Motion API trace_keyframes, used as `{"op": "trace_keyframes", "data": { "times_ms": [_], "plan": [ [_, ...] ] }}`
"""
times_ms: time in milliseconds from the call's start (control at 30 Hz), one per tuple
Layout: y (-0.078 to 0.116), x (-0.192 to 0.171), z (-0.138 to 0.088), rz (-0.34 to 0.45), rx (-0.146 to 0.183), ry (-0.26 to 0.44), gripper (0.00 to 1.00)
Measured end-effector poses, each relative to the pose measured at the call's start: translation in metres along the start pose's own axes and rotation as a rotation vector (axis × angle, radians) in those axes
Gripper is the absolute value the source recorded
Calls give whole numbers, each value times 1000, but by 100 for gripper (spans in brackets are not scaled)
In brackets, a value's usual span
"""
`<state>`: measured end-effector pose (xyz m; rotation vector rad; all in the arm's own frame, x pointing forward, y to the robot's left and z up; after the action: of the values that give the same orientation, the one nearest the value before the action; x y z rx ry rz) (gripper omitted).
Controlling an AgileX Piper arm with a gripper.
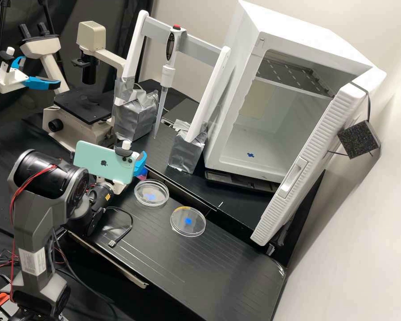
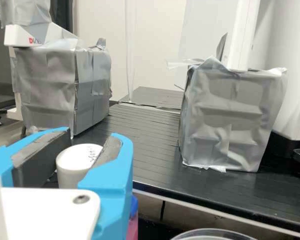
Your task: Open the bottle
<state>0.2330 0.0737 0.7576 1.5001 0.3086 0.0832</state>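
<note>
Gripping a white bottle cap (image 2: 74,172): gripper (image 1: 139,162) at near edge of the raised black bench section, fingers (image 2: 114,186) closed round the cap, dark pads on opposite sides of it. Task bottle is there, at the fingers; can't tell if cap is loose. Pink container with blue top (image 2: 133,220) just beside one finger. Phone (image 1: 103,161), mint green, mounted on the arm behind the fingers. Two clear round dishes (image 1: 188,227) on the lower black surface (image 1: 227,272), near each other, apart, blue mark in each. Pipette (image 1: 166,73) upright on a white stand (image 1: 136,47), feet in silver-wrapped blocks (image 1: 186,154). Microscope (image 1: 82,116) one side, white cabinet (image 1: 254,151) other side, door open.
</note>
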Motion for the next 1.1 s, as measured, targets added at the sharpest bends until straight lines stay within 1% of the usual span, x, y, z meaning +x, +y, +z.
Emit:
{"op": "trace_keyframes", "data": {
  "times_ms": [233, 400, 500, 600, 700, 800, 933, 1100],
  "plan": [
    [3, -1, -3, 13, 1, 12, 0],
    [11, -2, -4, 42, -5, 21, 0],
    [20, -4, -4, 81, -4, 21, 0],
    [29, -8, -5, 114, 6, 27, 0],
    [32, -19, -5, 124, 26, 30, 0],
    [30, -30, -5, 114, 45, 35, 0],
    [24, -45, -4, 80, 48, 42, 0],
    [14, -59, 0, 34, 56, 26, 0]
  ]
}}
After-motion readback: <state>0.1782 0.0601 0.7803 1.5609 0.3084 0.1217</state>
